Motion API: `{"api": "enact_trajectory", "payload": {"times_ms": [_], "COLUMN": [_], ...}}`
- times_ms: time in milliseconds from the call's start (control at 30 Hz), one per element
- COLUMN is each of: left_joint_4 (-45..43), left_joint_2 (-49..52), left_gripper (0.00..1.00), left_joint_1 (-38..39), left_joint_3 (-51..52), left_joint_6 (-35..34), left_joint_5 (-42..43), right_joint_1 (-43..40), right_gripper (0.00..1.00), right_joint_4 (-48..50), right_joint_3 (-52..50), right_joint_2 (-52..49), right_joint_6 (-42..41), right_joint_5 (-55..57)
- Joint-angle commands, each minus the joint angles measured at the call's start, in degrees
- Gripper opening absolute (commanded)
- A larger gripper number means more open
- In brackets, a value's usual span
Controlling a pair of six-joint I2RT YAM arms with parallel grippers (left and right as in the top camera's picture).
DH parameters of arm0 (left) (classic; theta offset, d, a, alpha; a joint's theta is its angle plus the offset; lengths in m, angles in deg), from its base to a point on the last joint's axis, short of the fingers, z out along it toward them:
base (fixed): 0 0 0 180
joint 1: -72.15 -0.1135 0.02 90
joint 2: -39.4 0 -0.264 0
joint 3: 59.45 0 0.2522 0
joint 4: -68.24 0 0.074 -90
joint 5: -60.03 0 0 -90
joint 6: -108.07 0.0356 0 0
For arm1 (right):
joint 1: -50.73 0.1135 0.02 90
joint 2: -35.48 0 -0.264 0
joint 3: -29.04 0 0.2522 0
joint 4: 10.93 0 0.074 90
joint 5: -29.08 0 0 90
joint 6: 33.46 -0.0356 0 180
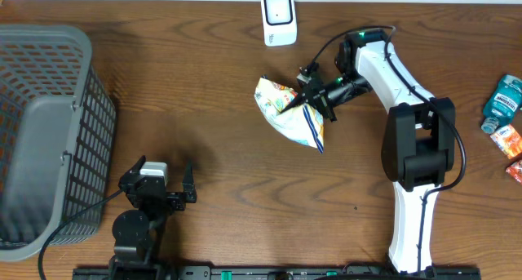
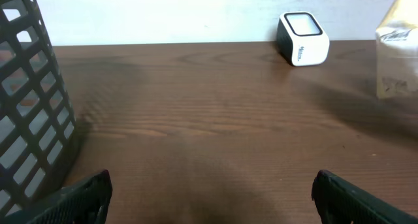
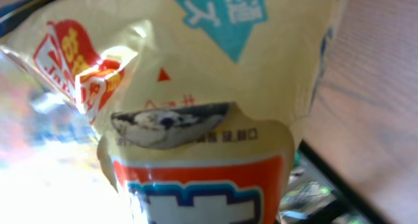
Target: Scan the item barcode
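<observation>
The right fingers [image 1: 300,99] are pinching a crinkled yellow snack bag [image 1: 287,115] over the wooden desk [image 1: 204,84], near the white barcode scanner [image 1: 278,17] at its far edge. The left fingers [image 1: 189,184] are resting spread wide beside the grey basket [image 1: 49,133], well apart from the bag.

Grey mesh basket [image 1: 45,133] sits at the left end of the wooden tabletop [image 1: 212,149]. Far right edge: teal bottle [image 1: 502,100], lying flat, orange-red packets [image 1: 507,139] just beside it.
</observation>
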Motion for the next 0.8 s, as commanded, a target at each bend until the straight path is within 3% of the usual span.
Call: {"api": "enact_trajectory", "payload": {"times_ms": [0,67,200,433,667,700,733,767], "left_joint_4": [1.49,1.49,1.49,1.49,1.49,1.49,1.49,1.49], "left_joint_2": [-0.24,-0.24,-0.24,-0.24,-0.24,-0.24,-0.24,-0.24], "left_gripper": [0.98,0.98,0.98,0.98,0.98,0.98,0.98,0.98], "left_joint_1": [-0.2,-0.2,-0.2,-0.2,-0.2,-0.2,-0.2,-0.2], "left_joint_3": [0.85,0.85,0.85,0.85,0.85,0.85,0.85,0.85], "left_joint_6": [-0.28,-0.28,-0.28,-0.28,-0.28,-0.28,-0.28,-0.28], "left_joint_5": [0.33,0.33,0.33,0.33,0.33,0.33,0.33,0.33], "right_joint_1": [-0.11,0.0,0.52,1.36,3.74,4.24,4.63,4.98], "right_gripper": [0.01,0.01,0.01,0.01,0.01,0.06,0.21,0.99], "right_joint_4": [-0.5,-0.55,-0.52,0.63,9.09,10.97,12.85,14.64], "right_joint_3": [0.24,-0.11,-1.38,-1.62,-7.43,-9.25,-10.86,-12.13], "right_joint_2": [2.29,2.29,2.29,2.29,2.29,2.29,2.29,2.29], "right_joint_6": [25.03,35.1,38.6,53.33,54.23,53.42,51.87,49.75], "right_joint_5": [0.07,3.37,3.76,8.68,18.43,18.97,19.52,20.06]}}
